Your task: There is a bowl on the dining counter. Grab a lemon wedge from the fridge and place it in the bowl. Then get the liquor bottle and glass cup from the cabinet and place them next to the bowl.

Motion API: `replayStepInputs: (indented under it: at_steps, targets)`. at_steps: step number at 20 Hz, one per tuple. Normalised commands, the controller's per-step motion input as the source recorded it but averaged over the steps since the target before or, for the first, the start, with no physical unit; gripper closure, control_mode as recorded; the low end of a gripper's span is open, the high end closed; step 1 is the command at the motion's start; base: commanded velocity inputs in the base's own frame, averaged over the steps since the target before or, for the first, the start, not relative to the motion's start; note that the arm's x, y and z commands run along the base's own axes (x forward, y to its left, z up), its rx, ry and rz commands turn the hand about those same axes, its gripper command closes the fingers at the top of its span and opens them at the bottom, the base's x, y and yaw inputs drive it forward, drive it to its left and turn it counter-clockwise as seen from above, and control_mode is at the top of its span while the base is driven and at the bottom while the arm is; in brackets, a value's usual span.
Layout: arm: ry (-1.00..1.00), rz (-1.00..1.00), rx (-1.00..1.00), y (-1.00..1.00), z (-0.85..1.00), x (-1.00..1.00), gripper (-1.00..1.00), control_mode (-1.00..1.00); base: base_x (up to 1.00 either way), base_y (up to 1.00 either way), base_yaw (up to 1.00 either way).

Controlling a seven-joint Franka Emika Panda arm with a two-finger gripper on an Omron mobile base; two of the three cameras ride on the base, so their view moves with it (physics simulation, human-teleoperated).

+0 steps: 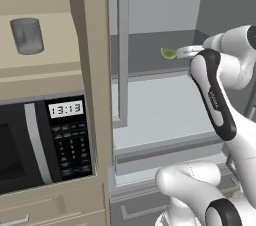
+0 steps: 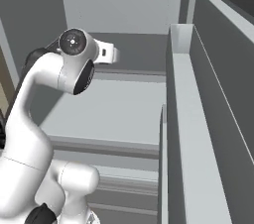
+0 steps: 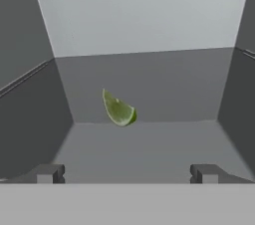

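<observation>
Resting on the fridge shelf (image 3: 149, 149), a lemon wedge (image 3: 118, 109), before wide, empty jaws.

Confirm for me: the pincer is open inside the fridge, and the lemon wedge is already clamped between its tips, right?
Not clamped. The pincer is open inside the fridge, but the lemon wedge lies apart from it, farther back on the shelf, beyond both tips. The hand view shows this.

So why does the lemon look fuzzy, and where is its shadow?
Hand view: the lemon is soft-edged from coarse rendering, lit flat, with no clear shadow on the shelf. Left base view: it is small and equally blurry, no glare.
</observation>
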Motion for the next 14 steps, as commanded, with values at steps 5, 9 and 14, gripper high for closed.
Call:
replayStepInputs:
  at_steps: [5, 9, 14]
  targets:
    - [0.08, 0.0, -0.03, 0.0, 0.0, 0.34, -1.0, -1.0, 0.0, 0.0, 0.0]
    - [0.09, 0.08, 0.0, 0.0, -0.01, 0.38, -1.0, -1.0, 0.0, 0.0, 0.0]
    - [0.06, 0.14, 0.0, 0.0, -0.06, 0.28, -1.0, -1.0, 0.0, 0.0, 0.0]
